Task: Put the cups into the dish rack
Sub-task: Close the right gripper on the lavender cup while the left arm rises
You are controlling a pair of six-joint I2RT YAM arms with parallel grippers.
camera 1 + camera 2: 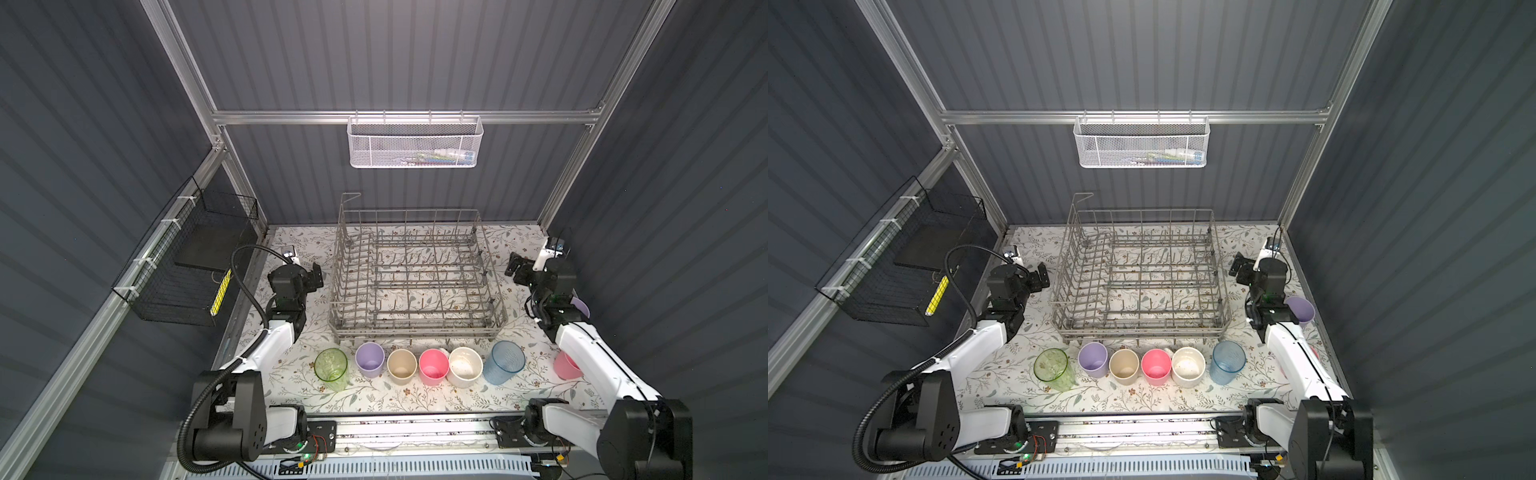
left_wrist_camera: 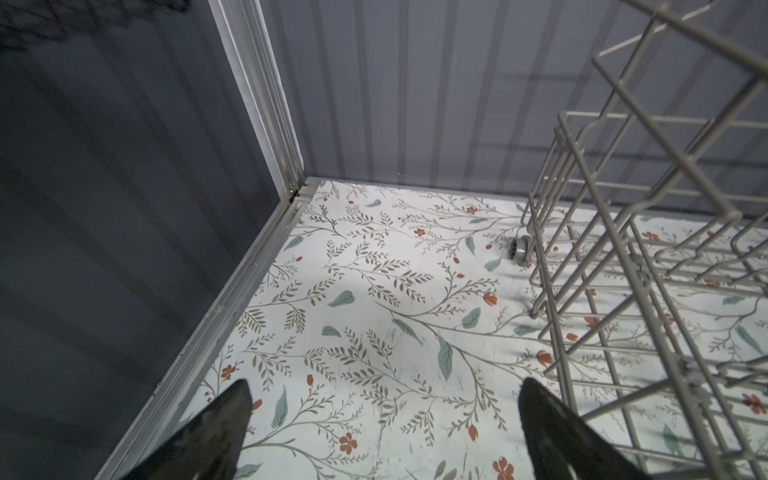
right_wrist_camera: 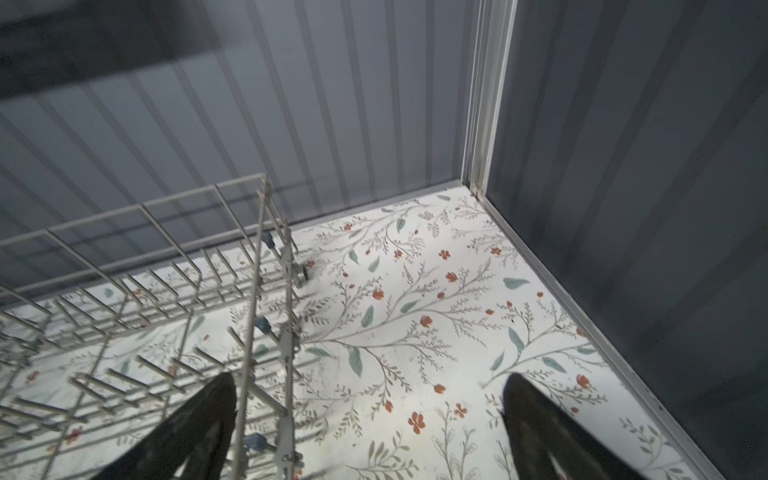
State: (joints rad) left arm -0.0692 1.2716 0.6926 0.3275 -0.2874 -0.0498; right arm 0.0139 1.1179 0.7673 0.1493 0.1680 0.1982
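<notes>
Finding: nothing loaded yet. Six cups stand upright in a row across the lower centre of both top views, just in front of the dish rack [image 1: 415, 329]: green cup [image 1: 331, 368], lilac cup [image 1: 370, 359], beige cup [image 1: 401, 365], pink cup [image 1: 434, 365], wide cream cup [image 1: 464, 365] and blue cup [image 1: 504, 361]. At lower right, partly hidden by the right arm, stand a second pink cup [image 1: 564, 366] and, farther back, a second lilac cup [image 1: 581, 306].

The left gripper [image 1: 316, 276] and right gripper [image 1: 515, 268] flank the rack, jaws spread and empty.

Recommended: each arm takes its nearest end cup, pinches the wall at the rim, lifts it over the tall wire side and seats it between the tines.

Count: cups eight, rack one, grippers two.
</notes>
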